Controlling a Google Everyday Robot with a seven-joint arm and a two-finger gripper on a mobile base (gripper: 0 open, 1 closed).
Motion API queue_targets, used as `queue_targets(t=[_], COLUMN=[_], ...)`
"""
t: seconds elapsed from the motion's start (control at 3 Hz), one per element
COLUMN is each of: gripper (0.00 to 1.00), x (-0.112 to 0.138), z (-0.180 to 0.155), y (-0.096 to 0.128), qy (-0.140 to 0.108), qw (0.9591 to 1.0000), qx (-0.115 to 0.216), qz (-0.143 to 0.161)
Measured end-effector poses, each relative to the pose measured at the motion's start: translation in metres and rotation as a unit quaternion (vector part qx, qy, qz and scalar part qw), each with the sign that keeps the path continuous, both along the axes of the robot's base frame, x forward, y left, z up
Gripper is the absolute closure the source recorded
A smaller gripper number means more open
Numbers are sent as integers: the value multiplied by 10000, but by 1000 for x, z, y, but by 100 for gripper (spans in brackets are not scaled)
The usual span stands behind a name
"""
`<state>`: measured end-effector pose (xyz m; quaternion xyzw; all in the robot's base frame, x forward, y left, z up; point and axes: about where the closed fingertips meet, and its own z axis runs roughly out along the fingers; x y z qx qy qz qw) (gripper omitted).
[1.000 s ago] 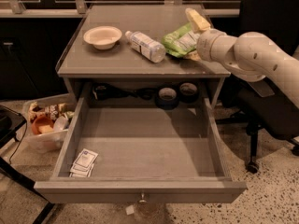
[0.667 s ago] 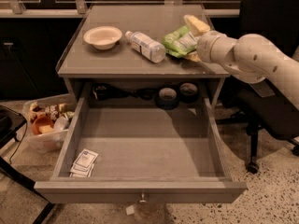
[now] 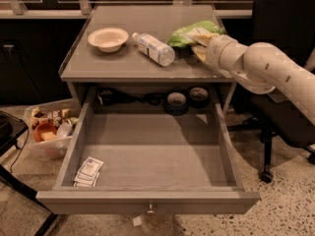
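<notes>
Horizontally extended, the gripper touches the green bag.

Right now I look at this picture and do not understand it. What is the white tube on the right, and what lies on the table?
The white tube is a robot's one arm. Its gripper rests against the green bag at the right of the tabletop. The single camera looks down at the table from the front. Beside the bag lie a water bottle and a pale bowl. The drawer below stands open, with small packets in its front left corner. Two tape rolls sit inside it, at the back.
</notes>
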<state>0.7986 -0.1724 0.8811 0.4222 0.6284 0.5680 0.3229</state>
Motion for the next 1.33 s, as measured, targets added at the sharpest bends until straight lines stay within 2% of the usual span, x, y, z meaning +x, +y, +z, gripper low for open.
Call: queue_targets(t=[0.33, 0.67, 1.33], gripper=[89, 100, 100], x=[0, -2, -17], z=[3, 8, 31], y=[-2, -5, -23], qy=[-62, -121, -367], qw=[10000, 9999, 9987], qx=[29, 8, -216], qz=[-50, -86, -263])
